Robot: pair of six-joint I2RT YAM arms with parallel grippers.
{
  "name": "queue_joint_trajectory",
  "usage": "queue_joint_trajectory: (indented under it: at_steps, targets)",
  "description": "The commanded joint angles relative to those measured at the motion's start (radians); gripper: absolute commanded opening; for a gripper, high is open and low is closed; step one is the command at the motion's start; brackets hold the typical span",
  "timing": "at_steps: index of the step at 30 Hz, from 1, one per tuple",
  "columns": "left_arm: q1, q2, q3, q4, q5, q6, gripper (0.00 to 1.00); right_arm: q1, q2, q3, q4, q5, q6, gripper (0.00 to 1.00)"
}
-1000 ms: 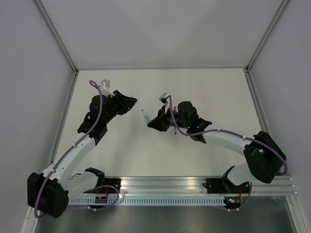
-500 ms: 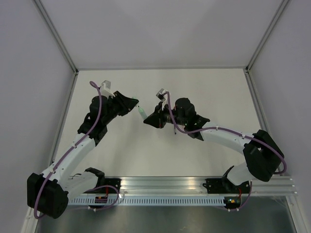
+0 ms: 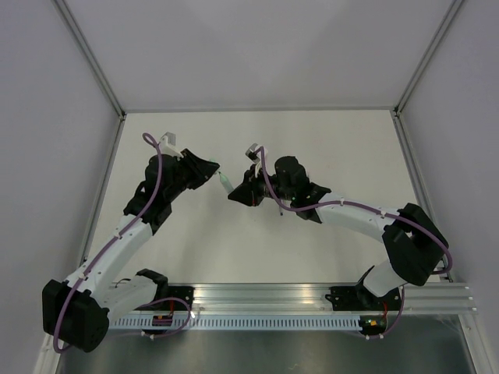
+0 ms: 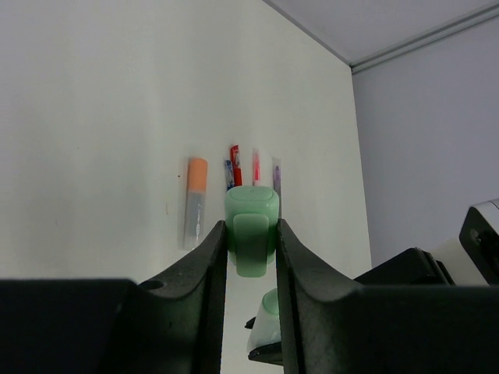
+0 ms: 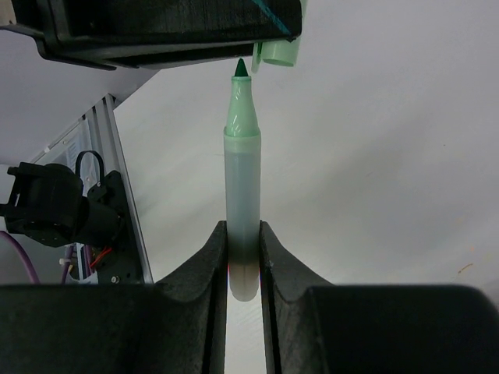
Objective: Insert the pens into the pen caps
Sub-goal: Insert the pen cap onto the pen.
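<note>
My left gripper (image 4: 251, 234) is shut on a mint green pen cap (image 4: 252, 220), which sits upright between the fingers. My right gripper (image 5: 242, 230) is shut on the back end of a pale green pen (image 5: 242, 171). The pen's dark green tip (image 5: 241, 68) points at the cap (image 5: 279, 51) and sits just beside its opening, outside it. From above, the two grippers (image 3: 210, 170) (image 3: 236, 192) face each other mid-table with the pen (image 3: 224, 182) bridging the gap. Further pens lie in a row on the table, one with an orange cap (image 4: 196, 199), then red (image 4: 235, 164) and pink (image 4: 256, 165).
White walls with aluminium corner posts (image 3: 92, 62) close in the table on three sides. An aluminium rail (image 3: 312, 300) with the arm bases runs along the near edge. The right arm's elbow (image 3: 409, 249) is at the right side.
The right gripper has carried the pen leftward toward the left gripper. The left gripper has stayed nearly still with the cap. The pen tip has closed up to the cap.
</note>
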Motion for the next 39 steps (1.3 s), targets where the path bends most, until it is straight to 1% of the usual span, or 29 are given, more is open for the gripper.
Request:
queue_joint_trajectory:
  at_steps: [1, 13, 23, 32, 37, 38, 39]
  targets:
    - [-0.004, -0.030, 0.048, -0.033, -0.049, -0.027, 0.02, 0.009, 0.005, 0.029, 0.018, 0.001, -0.016, 0.00]
    - [-0.004, -0.061, 0.046, -0.049, -0.025, -0.050, 0.02, 0.009, 0.044, 0.055, 0.027, 0.004, -0.001, 0.00]
    - [-0.004, -0.066, 0.011, -0.030, -0.002, -0.061, 0.02, 0.009, 0.051, 0.068, 0.033, 0.001, 0.010, 0.00]
    - [-0.007, -0.026, -0.010, -0.018, 0.054, -0.086, 0.02, 0.009, 0.081, 0.117, 0.022, 0.004, 0.013, 0.00]
    - [-0.027, -0.026, -0.001, -0.061, 0.038, -0.060, 0.02, 0.009, 0.100, 0.147, 0.006, 0.043, 0.011, 0.00]
    - [-0.040, -0.024, 0.003, -0.101, 0.025, -0.043, 0.02, 0.009, 0.104, 0.162, -0.001, 0.056, 0.007, 0.00]
    - [-0.044, -0.021, 0.013, -0.134, -0.023, -0.041, 0.02, 0.010, 0.113, 0.167, -0.008, 0.062, 0.005, 0.00]
